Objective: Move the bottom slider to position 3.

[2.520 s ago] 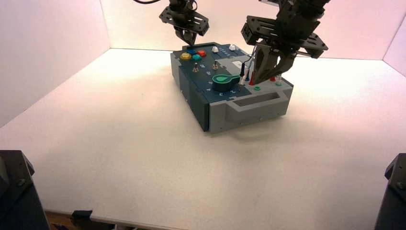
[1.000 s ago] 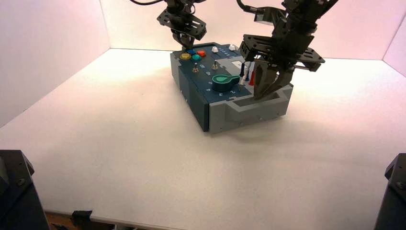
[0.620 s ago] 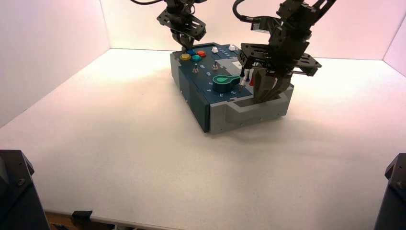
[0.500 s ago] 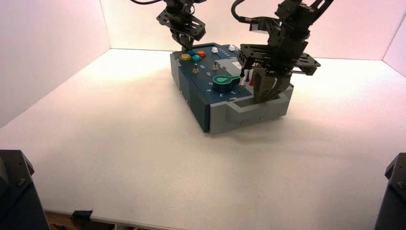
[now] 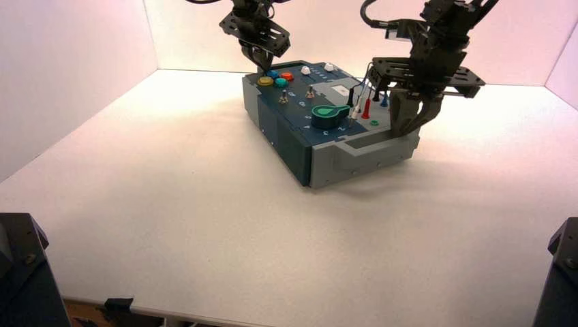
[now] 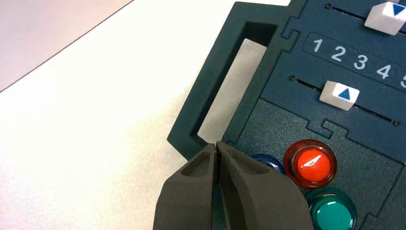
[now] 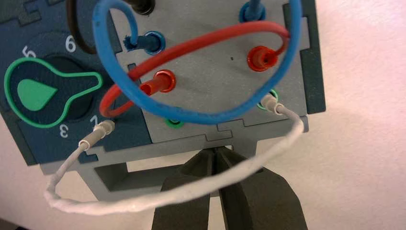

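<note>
The bottom slider (image 6: 339,94), a white cap with a blue arrow, sits in its slot under the printed row 1 to 5, close to position 3 (image 6: 360,61). In the high view this slider (image 5: 306,69) is at the far end of the box (image 5: 286,139). My left gripper (image 6: 216,146) is shut and empty, its tips at the corner of the dark blue handle (image 6: 210,86) beside the blue button. It hangs over the far left corner as the left gripper (image 5: 262,66). My right gripper (image 7: 215,152) is shut, tips against the grey handle (image 7: 143,172). It is at the near right corner as the right gripper (image 5: 407,128).
A second white slider (image 6: 385,17) lies beyond the number row. Red (image 6: 310,164) and teal (image 6: 331,211) buttons sit by the left fingers. A green knob (image 7: 36,93) sits on the dark blue panel, and red, blue and white wires (image 7: 158,194) crowd the grey panel; the white wire crosses in front of the right fingers.
The right gripper has moved right, from the middle of the grey handle to its right corner. The box's near end has swung to the right with it. The left gripper has barely moved.
</note>
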`<state>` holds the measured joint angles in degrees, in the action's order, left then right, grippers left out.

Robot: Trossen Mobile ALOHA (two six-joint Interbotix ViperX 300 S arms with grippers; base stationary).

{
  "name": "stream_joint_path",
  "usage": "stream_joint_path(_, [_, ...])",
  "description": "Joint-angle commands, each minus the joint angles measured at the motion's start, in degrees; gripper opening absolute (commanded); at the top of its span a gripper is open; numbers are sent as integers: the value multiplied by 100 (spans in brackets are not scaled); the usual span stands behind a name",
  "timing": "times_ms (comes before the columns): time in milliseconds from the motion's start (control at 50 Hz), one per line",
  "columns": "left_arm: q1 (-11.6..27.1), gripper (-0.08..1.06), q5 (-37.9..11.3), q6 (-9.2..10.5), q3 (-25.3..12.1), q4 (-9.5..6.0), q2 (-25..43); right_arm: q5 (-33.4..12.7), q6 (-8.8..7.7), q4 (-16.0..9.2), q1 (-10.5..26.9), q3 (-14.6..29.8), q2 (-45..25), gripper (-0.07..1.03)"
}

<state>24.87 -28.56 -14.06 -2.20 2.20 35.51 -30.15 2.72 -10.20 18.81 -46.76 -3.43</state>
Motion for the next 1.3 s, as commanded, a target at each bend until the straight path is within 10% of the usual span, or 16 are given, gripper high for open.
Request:
stream_joint_path(20, [176,-3,-158,-35,149,-44,-53,149,44,105,-246,211,-105,-2])
stream_joint_path(980, [123,-3,-483,-519,-167,-62,325,62,44,352,-316,519,-123,-2])
stream_joint_path(1300, [-88,-3,-563,-580,-870,-53,659,62,62,334,-316,334,-35,-2])
